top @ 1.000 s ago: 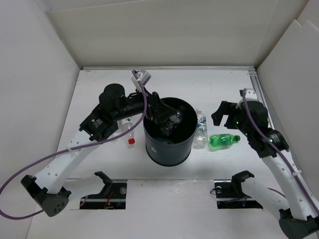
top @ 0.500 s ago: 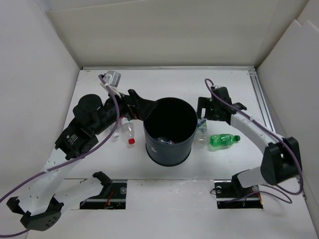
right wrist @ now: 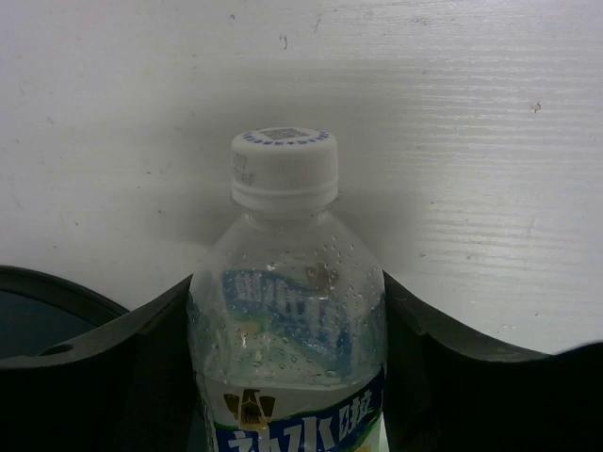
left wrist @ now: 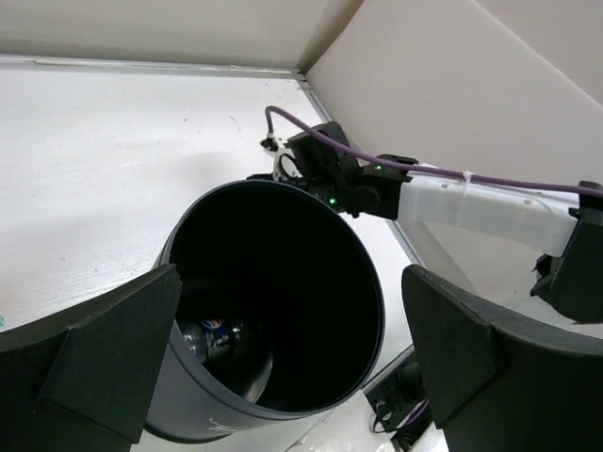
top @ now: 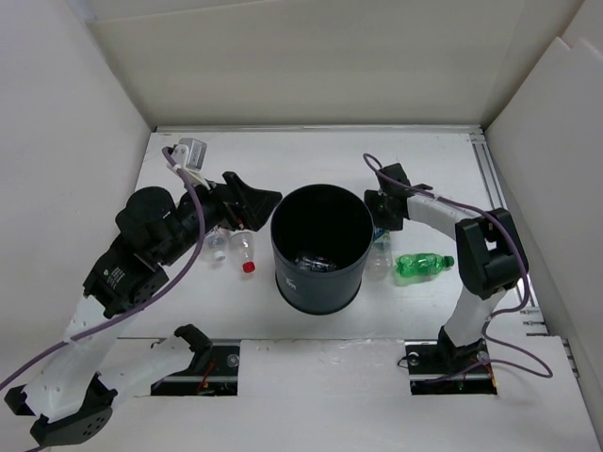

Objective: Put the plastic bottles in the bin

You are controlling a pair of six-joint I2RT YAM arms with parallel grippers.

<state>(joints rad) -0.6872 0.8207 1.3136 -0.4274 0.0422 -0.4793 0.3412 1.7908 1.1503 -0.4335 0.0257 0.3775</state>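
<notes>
The bin (top: 320, 282) is a tall black bucket in the middle of the table, with bottles lying inside (top: 316, 262). My right gripper (top: 380, 221) is just right of the bin. It is shut on a clear bottle (right wrist: 283, 320) with a white cap and blue label, and both fingers (right wrist: 443, 377) press its sides. A green bottle (top: 424, 266) lies to the right of it. Left of the bin lie a red-capped clear bottle (top: 245, 250) and another clear one (top: 217, 243). My left gripper (top: 256, 198) stands open and empty, left of the bin's rim (left wrist: 283, 188). A bottle (left wrist: 212, 339) shows inside.
White walls enclose the table on the left, back and right. The right arm (left wrist: 471, 202) shows beyond the bin in the left wrist view. Two black cradles (top: 198, 344) sit at the near edge by the arm bases.
My left gripper has drawn back leftward from over the bin. My right arm swung in toward the bin and its jaws came in against the clear bottle.
</notes>
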